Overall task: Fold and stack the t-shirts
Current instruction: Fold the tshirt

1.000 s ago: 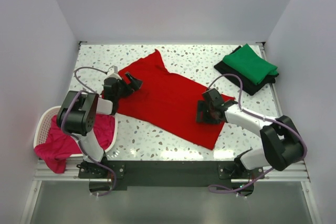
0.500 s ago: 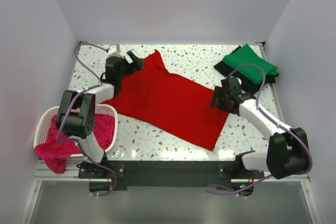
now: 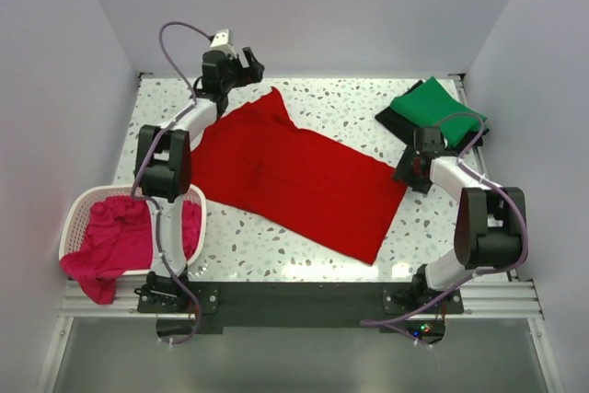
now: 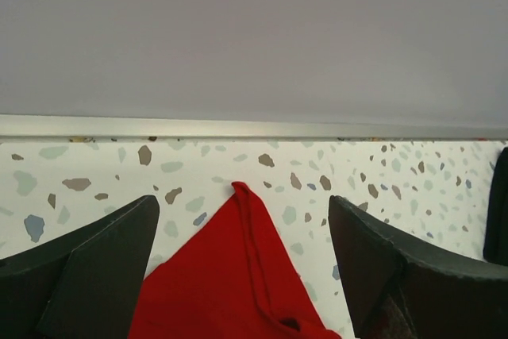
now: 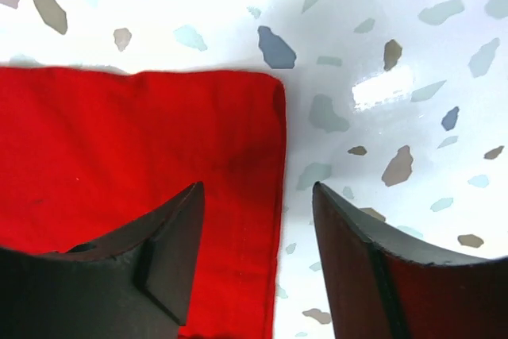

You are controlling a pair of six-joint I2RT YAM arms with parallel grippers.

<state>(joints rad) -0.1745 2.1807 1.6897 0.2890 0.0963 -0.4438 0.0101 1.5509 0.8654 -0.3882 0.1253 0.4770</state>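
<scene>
Near left: white basket [image 3: 74, 213] with the magenta-pink t-shirt [image 3: 120, 246] heaped in it, part hanging over the near rim.

Far left: left gripper [image 3: 248, 63] is reached out to the far edge of the table [image 3: 350, 98], jaws wide apart, holding nothing.

The red t-shirt [image 3: 294, 177] lies spread flat mid-table. Its long axis runs diagonally from far left to near right. Its far-left pointed tip lies just near-right of the left gripper, so the left arm is the nearer one for that end.

Right: right gripper [image 3: 409, 172] is low at the shirt's right corner, jaws partly open, nothing clamped. This arm is nearer that end.

Far right: green t-shirt [image 3: 437, 109] lies folded on top of the black t-shirt [image 3: 460, 146], well apart from the red one.

Key relation, as a judgement: each gripper sits at an opposite end of the long axis, so the next pinch looks like it takes the tip and the corner.

Left wrist only: the red t-shirt [image 4: 230, 283] tip with its hem ridge points at the far wall, centred in the left gripper [image 4: 242, 202]. Can't tell height above the cloth.

Right wrist only: the red t-shirt [image 5: 119, 140] edge runs through the gap of the right gripper [image 5: 258, 188], with one finger over cloth and the other over bare table.

Top view only: the whole layout and the stack. The jaw gaps are too small to read there.
</scene>
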